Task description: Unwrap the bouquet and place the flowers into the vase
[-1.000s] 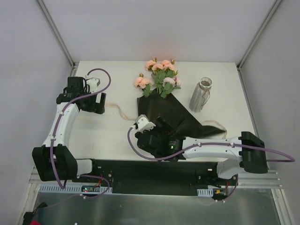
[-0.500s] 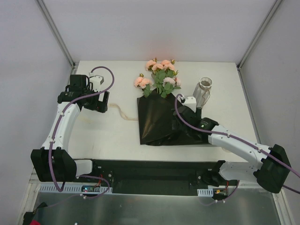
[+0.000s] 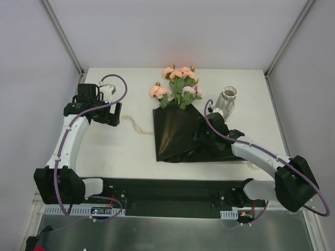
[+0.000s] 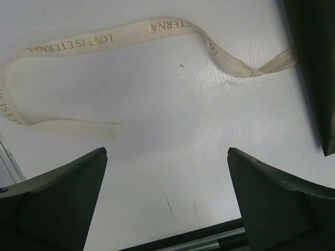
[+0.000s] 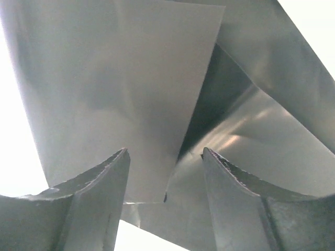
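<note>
The bouquet's glossy black paper (image 3: pixel 175 137) lies opened out flat on the table, with the peach-pink flowers (image 3: pixel 178 83) sticking out of its far edge. The clear ribbed vase (image 3: pixel 226 103) stands upright just right of them. My right gripper (image 3: pixel 203 133) hangs over the right part of the paper. Seen from its wrist, that gripper (image 5: pixel 165 151) is open, with folded paper edges (image 5: pixel 157 94) below the gap and nothing pinched. My left gripper (image 3: pixel 107 112) is wide open over the table at the left and, seen from its own wrist (image 4: pixel 167 151), holds nothing.
The untied cream ribbon (image 4: pixel 131 32) lies loose on the white table, one end running to the paper's left edge (image 4: pixel 314 68); from above the ribbon (image 3: pixel 137 125) sits between my left gripper and the paper. Grey walls enclose the table (image 3: pixel 120 151).
My right arm swung from the paper's near-left corner to its right side by the vase, and its jaws narrowed. The paper's right flap now lies spread out to the right. The left gripper shifted slightly back.
</note>
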